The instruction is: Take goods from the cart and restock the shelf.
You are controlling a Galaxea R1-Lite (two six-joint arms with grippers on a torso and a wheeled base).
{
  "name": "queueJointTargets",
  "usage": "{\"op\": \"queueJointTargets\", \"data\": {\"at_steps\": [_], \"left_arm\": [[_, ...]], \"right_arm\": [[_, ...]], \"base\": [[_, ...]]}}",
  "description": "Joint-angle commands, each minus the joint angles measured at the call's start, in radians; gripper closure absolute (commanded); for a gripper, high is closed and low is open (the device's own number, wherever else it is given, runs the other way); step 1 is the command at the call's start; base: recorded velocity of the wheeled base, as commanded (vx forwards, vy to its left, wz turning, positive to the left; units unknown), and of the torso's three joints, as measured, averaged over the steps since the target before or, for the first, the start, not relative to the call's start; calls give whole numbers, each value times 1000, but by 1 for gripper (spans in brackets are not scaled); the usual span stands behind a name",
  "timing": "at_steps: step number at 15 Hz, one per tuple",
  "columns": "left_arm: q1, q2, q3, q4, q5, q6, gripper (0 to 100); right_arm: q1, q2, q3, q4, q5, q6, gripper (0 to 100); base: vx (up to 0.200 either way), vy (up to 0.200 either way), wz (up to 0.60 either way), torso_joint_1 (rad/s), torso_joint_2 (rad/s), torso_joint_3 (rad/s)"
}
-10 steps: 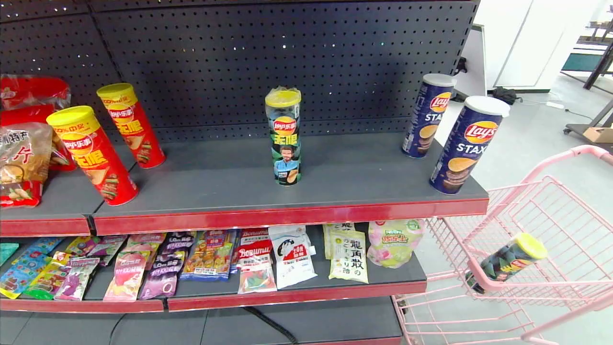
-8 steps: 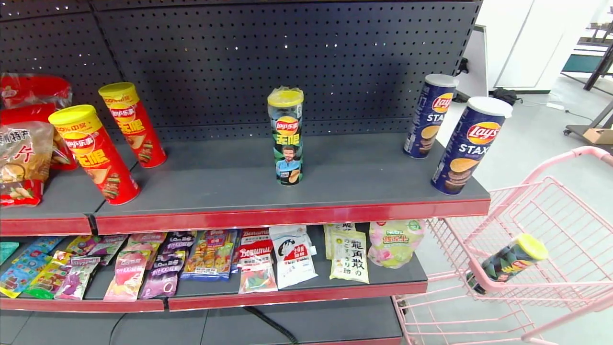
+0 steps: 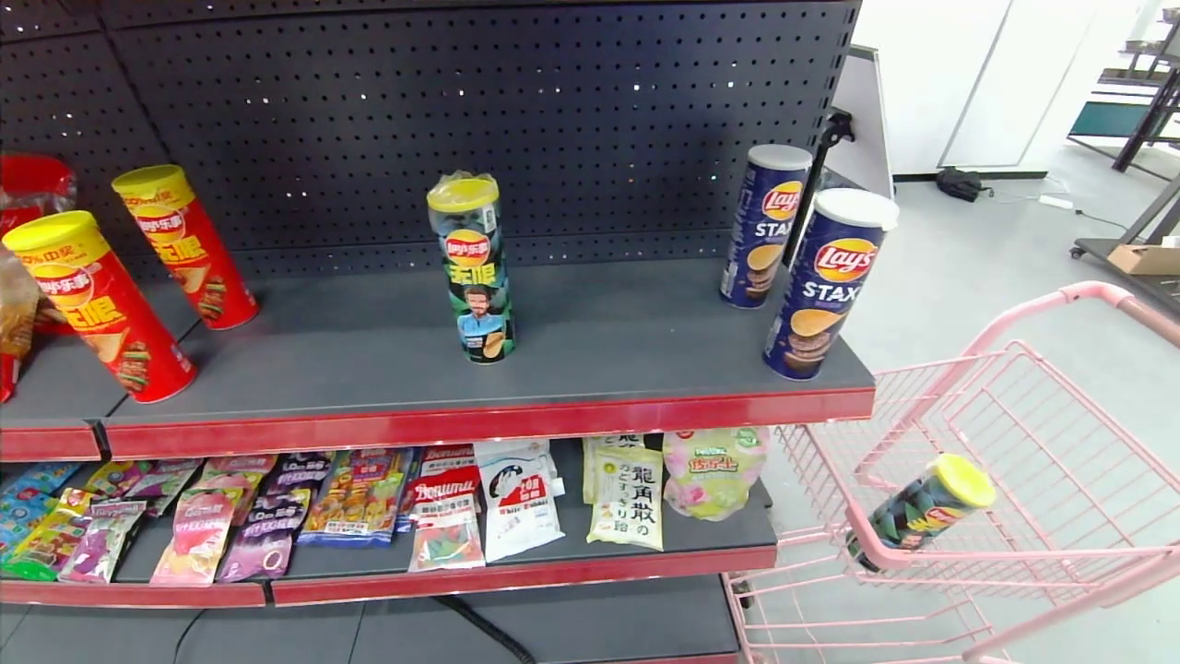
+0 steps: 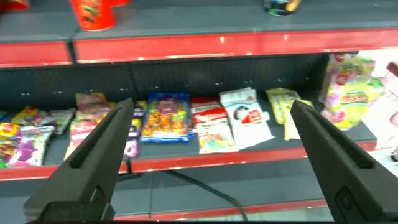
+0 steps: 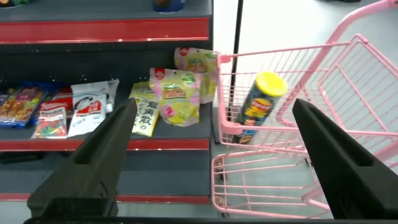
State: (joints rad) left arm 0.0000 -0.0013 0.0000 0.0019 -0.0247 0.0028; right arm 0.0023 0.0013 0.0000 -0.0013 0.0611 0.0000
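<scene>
Starting a fetch, by the look of it, aiming at the one chip can (image 3: 922, 512) lying tilted in the pink cart (image 3: 1060, 369), yellow lid uppermost, in the cart's corner next to the shelving. Carrying nothing: holding the right gripper (image 5: 214, 106) spread wide and empty, low down and near the cart, facing that can. Holding the left gripper (image 4: 211, 107) likewise released and empty, farther from the cart, before the snack pouches (image 4: 239, 121) of the lower shelf (image 3: 516, 576).

Judging the next move: calling for the right arm going in over the cart's rim, setting the spread fingers across the can's round body, closing on it mid-length, then lifting it clear of the wire wall before swinging away from the cart toward the upper shelf (image 3: 599, 323). Watching the slanted pose, since the can is probably rolling or sliding along the wire if nudged.

Counting what is in what: finding that single can in the cart's basket. Seeing on the upper shelf two blue cans (image 3: 825, 281) standing at the end beside the cart, a green can (image 3: 475, 267) of the same look as the carted one upright farther from the cart, and two red cans (image 3: 92, 304) farthest from the cart. Noting bare shelf between the green can and the blue pair — a likely landing spot. Seeing the pouches propped up in a row on the lower shelf, with a green-and-pink pouch (image 3: 710, 466) nearest the cart.
</scene>
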Motion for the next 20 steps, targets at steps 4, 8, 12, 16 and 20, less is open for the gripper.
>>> {"op": "queueJointTargets", "data": {"at_steps": [4, 8, 12, 16, 20], "left_arm": [[0, 1, 0, 0, 0, 0, 0], [0, 1, 0, 0, 0, 0, 0], [0, 1, 0, 0, 0, 0, 0], [0, 1, 0, 0, 0, 0, 0], [0, 1, 0, 0, 0, -1, 0]], "right_arm": [[1, 0, 0, 0, 0, 0, 0], [1, 0, 0, 0, 0, 0, 0], [1, 0, 0, 0, 0, 0, 0], [1, 0, 0, 0, 0, 0, 0], [1, 0, 0, 0, 0, 0, 0]], "base": [[0, -200, 0, 2, 4, 2], [0, -200, 0, 1, 0, 2], [0, -200, 0, 5, 2, 2], [0, -50, 0, 1, 1, 1], [150, 0, 0, 1, -1, -1]]}}
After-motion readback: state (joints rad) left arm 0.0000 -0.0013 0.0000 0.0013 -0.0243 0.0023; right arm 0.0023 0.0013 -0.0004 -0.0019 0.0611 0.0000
